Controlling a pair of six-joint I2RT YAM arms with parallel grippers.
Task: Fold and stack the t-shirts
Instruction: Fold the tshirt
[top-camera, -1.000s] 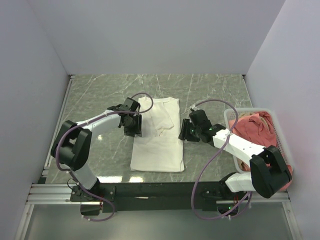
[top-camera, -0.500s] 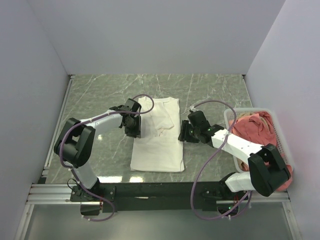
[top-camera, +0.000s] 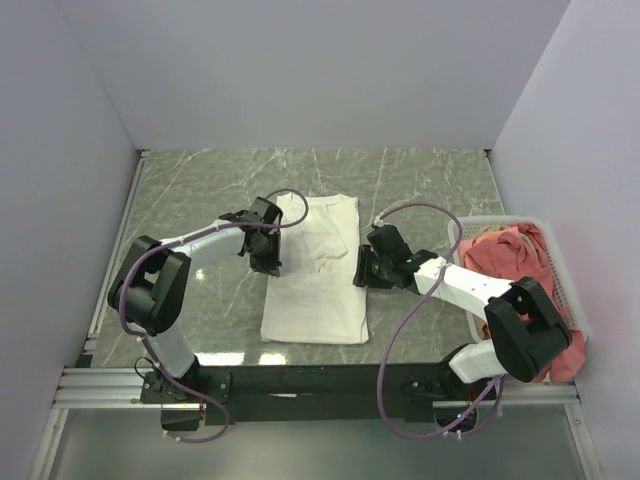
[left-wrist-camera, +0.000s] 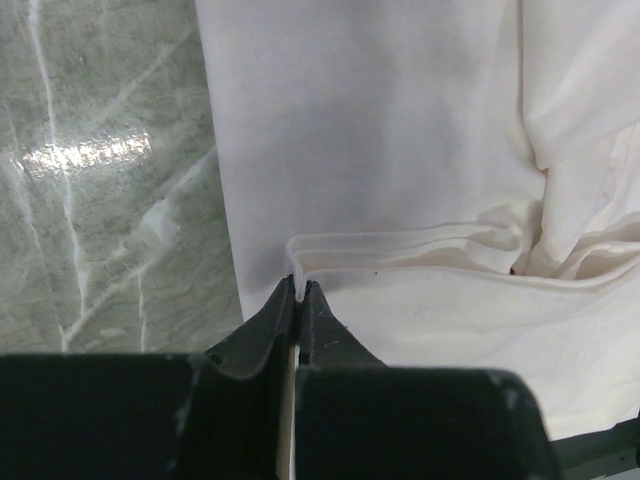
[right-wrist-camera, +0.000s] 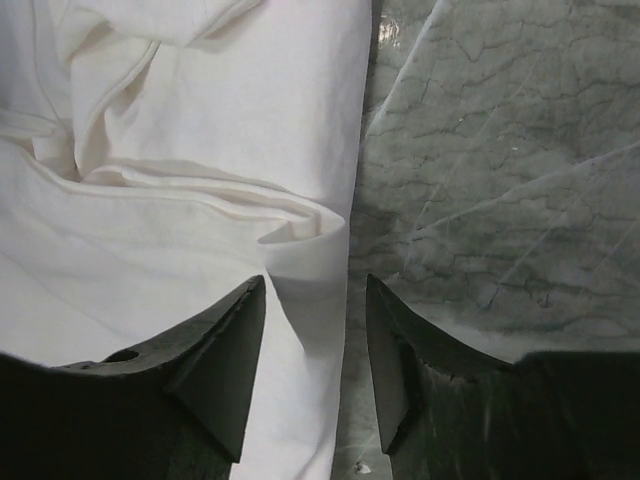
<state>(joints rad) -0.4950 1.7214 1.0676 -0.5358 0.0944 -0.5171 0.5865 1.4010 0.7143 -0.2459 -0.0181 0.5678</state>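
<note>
Fingers of the left gripper are pressed together w/ no gap at the tips. They pinch the left edge of the white t-shirt where a layered fold of cloth bunches up, and a thin pale strip shows btwn the two black pads. In the top view the left gripper sits at the shirt's left border, about halfway along its length.

Opposite, the right gripper is spread wide, holding nothing. One finger hangs over the cloth and the other over bare marble, w/ the shirt's right edge running btwn them. Whether those tips touch the fabric can't be told. From above, the right gripper is just beside the shirt's right border, roughly level w/ the left one.

The white t-shirt lies lengthwise at the ctr of the green marble table. It is mostly flat, w/ wrinkles and a folded-over flap of cloth across its middle.

At far right, a white slatted basket stands at the table's right edge. A salmon-pink t-shirt is heaped inside and draped over the near rim. Plain pale walls close in the table on three sides.
</note>
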